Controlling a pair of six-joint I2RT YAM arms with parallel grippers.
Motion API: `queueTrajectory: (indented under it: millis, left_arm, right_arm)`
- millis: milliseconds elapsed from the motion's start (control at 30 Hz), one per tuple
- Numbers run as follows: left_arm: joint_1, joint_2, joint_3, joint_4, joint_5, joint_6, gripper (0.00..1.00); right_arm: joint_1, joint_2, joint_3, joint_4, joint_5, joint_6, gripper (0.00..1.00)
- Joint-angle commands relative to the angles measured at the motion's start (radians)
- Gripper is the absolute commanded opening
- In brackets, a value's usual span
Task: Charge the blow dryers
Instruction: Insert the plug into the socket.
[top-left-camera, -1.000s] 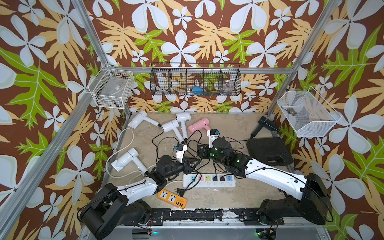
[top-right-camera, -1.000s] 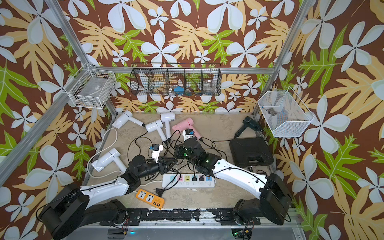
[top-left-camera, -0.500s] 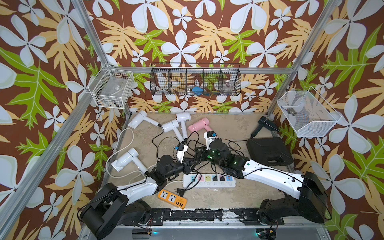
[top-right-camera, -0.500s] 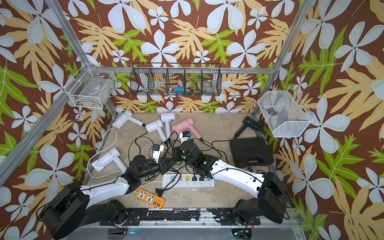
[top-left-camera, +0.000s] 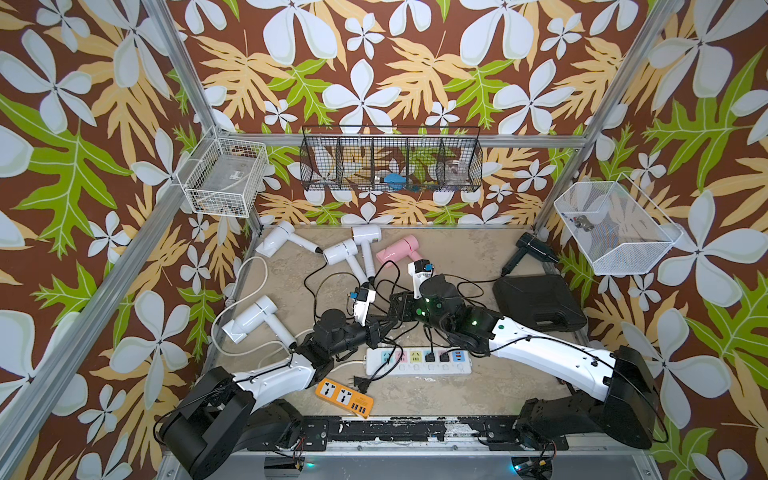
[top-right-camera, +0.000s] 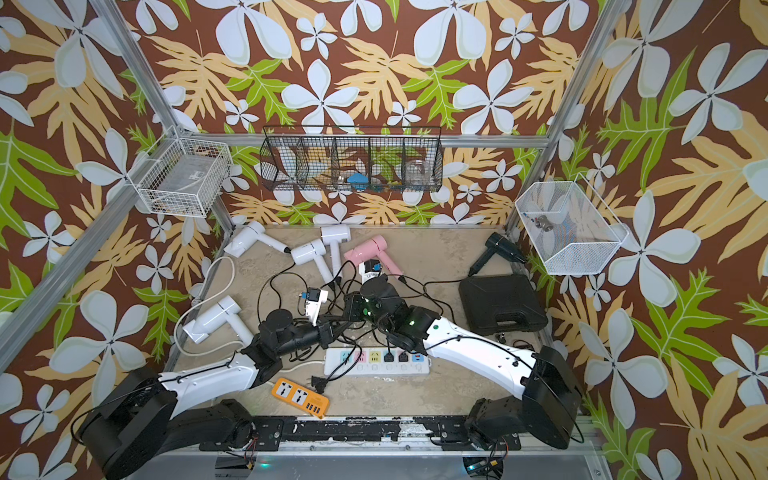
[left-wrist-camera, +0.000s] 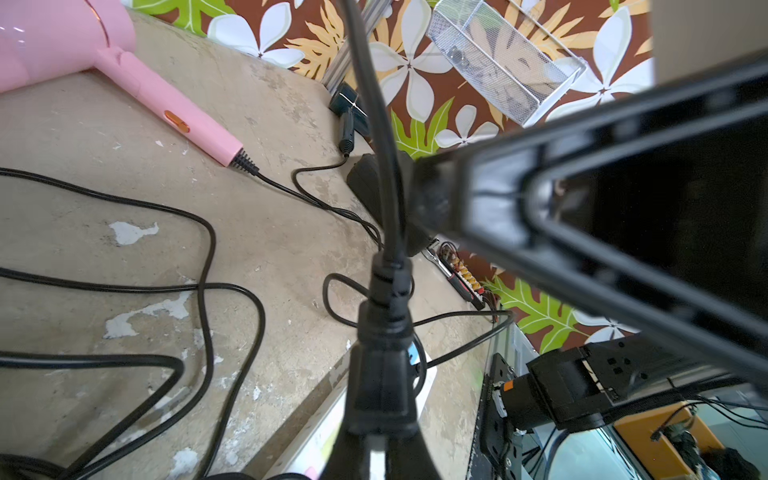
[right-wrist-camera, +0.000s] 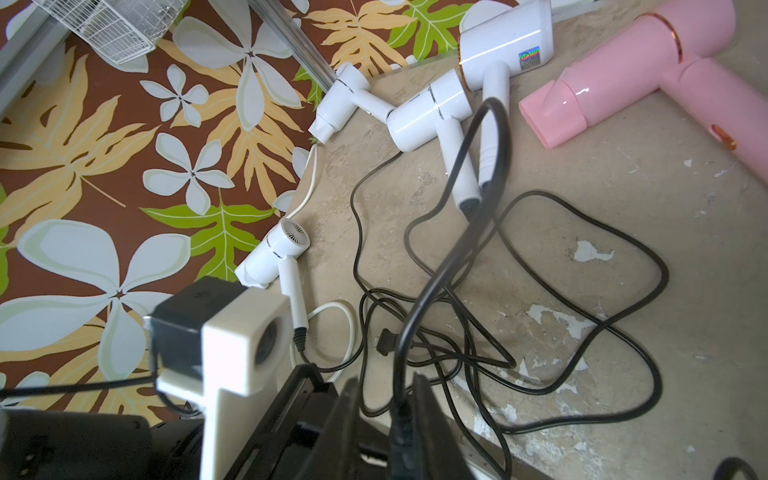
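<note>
**Plug gripped by left pincer, strip close by**

The left pincer (left-wrist-camera: 380, 436) is closed on a black plug (left-wrist-camera: 382, 365), held by its body; the prongs are hidden. The cord (left-wrist-camera: 376, 124) rises from it past the right pincer (right-wrist-camera: 386, 390), and that pincer is opening.

The cord is best freed first, so that the plug is not twisted. The prongs are then squared over a free socket on the white strip (top-left-camera: 417, 360), where 2 plugs are seated and 3 sockets look empty, and pressed straight down. The strip may slide under the push.

The 6 dryers are spread out. 3 white dryers (top-left-camera: 347, 251) and the pink dryer (top-left-camera: 401, 249) lie along the far wall. Another white dryer (top-left-camera: 253, 318) lies by the left wall, and the black dryer (top-left-camera: 534, 249) is in the far right corner.

The middle is crowded by loose cords, and the right is blocked by a black case (top-left-camera: 538, 301). Bare table is left mostly along the front edge, beside the orange strip (top-left-camera: 343, 397).
</note>
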Motion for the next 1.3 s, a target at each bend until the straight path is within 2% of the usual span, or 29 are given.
queueTrajectory:
  millis: [0,67,167,233,367,567,733,1100,1267]
  left_arm:
    - [-0.003,-0.016,0.009,-0.015,-0.024,0.040,0.00]
    - [-0.010,-0.028,0.011,-0.034,-0.045,0.056,0.00]
    - [-0.026,-0.043,0.014,-0.060,-0.079,0.083,0.00]
    - [-0.044,-0.047,0.024,-0.084,-0.110,0.107,0.00]
    - [-0.094,-0.050,0.044,-0.129,-0.175,0.157,0.00]
    - [-0.168,-0.050,0.066,-0.166,-0.252,0.226,0.00]
    - [-0.216,-0.059,0.073,-0.185,-0.295,0.271,0.00]
    - [-0.300,-0.053,0.093,-0.212,-0.384,0.337,0.00]
    - [-0.322,-0.043,0.102,-0.222,-0.412,0.353,0.00]
  right_arm:
    - [-0.016,-0.027,0.046,-0.147,0.028,-0.078,0.43]
    - [-0.044,-0.053,0.060,-0.211,0.003,-0.106,0.57]
    - [-0.097,-0.085,0.071,-0.292,-0.084,-0.141,0.72]
    - [-0.122,-0.088,0.091,-0.352,-0.138,-0.172,0.77]
    - [-0.152,-0.081,0.141,-0.445,-0.236,-0.233,0.79]
    - [-0.157,-0.016,0.231,-0.574,-0.349,-0.297,0.76]
    - [-0.160,0.033,0.278,-0.664,-0.323,-0.353,0.70]
    - [-0.228,0.066,0.263,-0.693,-0.504,-0.352,0.56]
    - [-0.232,0.083,0.269,-0.718,-0.519,-0.368,0.47]
